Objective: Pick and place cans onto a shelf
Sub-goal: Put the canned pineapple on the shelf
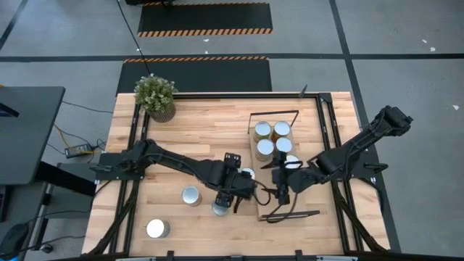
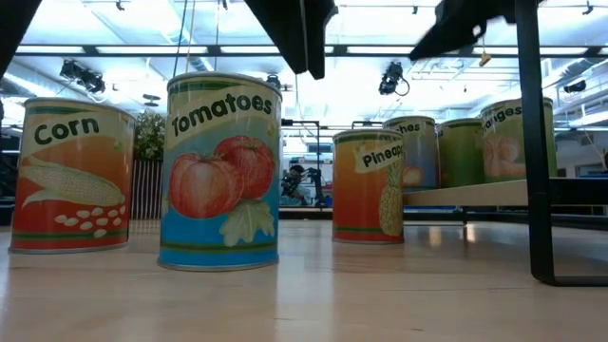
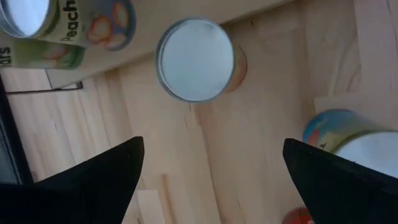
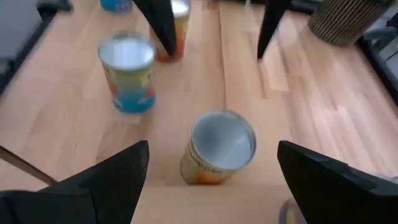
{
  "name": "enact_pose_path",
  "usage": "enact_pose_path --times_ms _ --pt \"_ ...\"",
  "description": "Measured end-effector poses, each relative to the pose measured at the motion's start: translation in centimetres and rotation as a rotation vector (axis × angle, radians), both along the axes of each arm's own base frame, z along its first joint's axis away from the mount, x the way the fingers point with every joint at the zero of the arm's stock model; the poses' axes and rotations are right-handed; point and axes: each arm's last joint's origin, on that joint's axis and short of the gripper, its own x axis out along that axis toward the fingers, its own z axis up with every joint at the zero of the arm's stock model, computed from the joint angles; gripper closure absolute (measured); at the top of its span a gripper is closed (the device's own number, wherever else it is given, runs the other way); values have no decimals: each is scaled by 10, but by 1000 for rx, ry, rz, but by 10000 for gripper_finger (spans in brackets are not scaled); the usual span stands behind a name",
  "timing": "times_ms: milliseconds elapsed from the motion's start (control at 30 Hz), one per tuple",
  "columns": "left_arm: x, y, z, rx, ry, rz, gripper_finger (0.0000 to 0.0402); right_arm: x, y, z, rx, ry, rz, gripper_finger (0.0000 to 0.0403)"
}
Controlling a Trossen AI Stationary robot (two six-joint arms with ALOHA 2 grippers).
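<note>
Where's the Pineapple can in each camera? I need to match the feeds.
High view: Pineapple can, centre, between the open left pincer and the shelf.
Low view: right of centre, just left of the shelf.
Left wrist view: upper middle of the picture, silver top showing.
Right wrist view: lower middle, the nearest can.
Shared landmark: the shelf's long edge beside it.

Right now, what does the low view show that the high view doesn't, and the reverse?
Low view only: can labels, Corn, Tomatoes, Pineapple.
High view only: the layout, with four cans grouped on the shelf, the potted plant at a table corner, and the left gripper and right gripper raised near the shelf's edge, both open.
Both: loose cans on the table and cans on the shelf.
</note>
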Motion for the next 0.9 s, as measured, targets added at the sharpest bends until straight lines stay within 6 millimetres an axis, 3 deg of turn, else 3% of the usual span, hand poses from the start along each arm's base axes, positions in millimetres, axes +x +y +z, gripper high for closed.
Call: enact_pose_path --times_ms 167,333,633,900 --pt "-5 -14 -19 58 -14 -22 13 11 2 -14 -2 37 11 39" --pt "-22 -12 -28 79 -15 -2 13 16 -3 -16 1 37 -11 39" --pt "-57 6 -7 -8 -305 53 13 31 -20 -15 41 8 0 39" --pt "-88 21 -5 -16 -578 31 13 49 -29 -26 45 36 -8 39"
